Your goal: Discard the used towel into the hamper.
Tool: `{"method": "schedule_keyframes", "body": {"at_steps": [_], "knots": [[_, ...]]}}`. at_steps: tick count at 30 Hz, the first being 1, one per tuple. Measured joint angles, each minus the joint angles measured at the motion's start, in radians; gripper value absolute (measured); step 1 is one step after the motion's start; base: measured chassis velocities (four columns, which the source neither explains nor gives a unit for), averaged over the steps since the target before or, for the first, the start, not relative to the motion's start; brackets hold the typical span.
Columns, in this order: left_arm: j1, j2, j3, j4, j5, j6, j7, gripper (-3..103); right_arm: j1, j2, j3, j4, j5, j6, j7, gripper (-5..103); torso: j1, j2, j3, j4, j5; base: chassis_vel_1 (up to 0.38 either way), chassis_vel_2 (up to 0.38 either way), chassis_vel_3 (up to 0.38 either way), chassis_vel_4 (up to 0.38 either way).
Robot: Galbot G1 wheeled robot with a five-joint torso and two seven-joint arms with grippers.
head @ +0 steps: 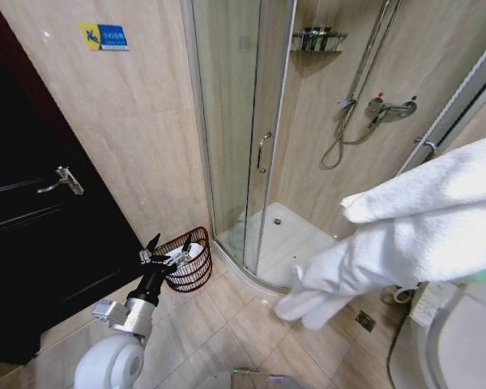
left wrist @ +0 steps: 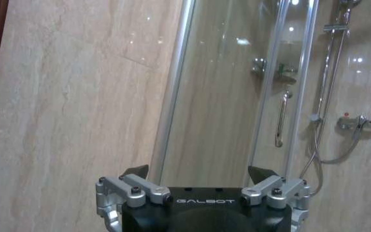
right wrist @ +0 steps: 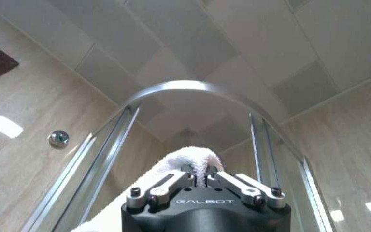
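Observation:
The white towel (head: 405, 235) hangs in thick folds across the right of the head view, well above the floor. In the right wrist view my right gripper (right wrist: 202, 175) is shut on a fold of the towel (right wrist: 191, 157), which bulges out above the fingertips. The hamper (head: 196, 275), a small reddish-brown wire basket, stands on the floor tiles against the wall beside the shower enclosure, with something white inside it. My left gripper (head: 168, 253) is held well above the floor, overlapping the hamper in the head view. Its fingers (left wrist: 137, 172) are spread open with nothing between them.
A curved glass shower enclosure (head: 251, 146) with a door handle (head: 262, 151) stands to the right of the hamper. A dark wooden door (head: 40, 219) is at the left. A white basin (head: 462, 340) sits at the lower right. Beige floor tiles (head: 227, 324) lie between.

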Motion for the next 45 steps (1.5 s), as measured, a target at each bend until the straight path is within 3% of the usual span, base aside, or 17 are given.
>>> {"method": "schedule_keyframes", "body": {"at_steps": [45], "knots": [[0.0,0.0,0.0,0.0,0.0,0.0,0.0,100,0.015,0.012,-0.041,0.0,-0.029,-0.008,0.024,5,0.0,0.0,0.0,0.0001,-0.0003,0.026,0.026,-0.03,-0.028]]}}
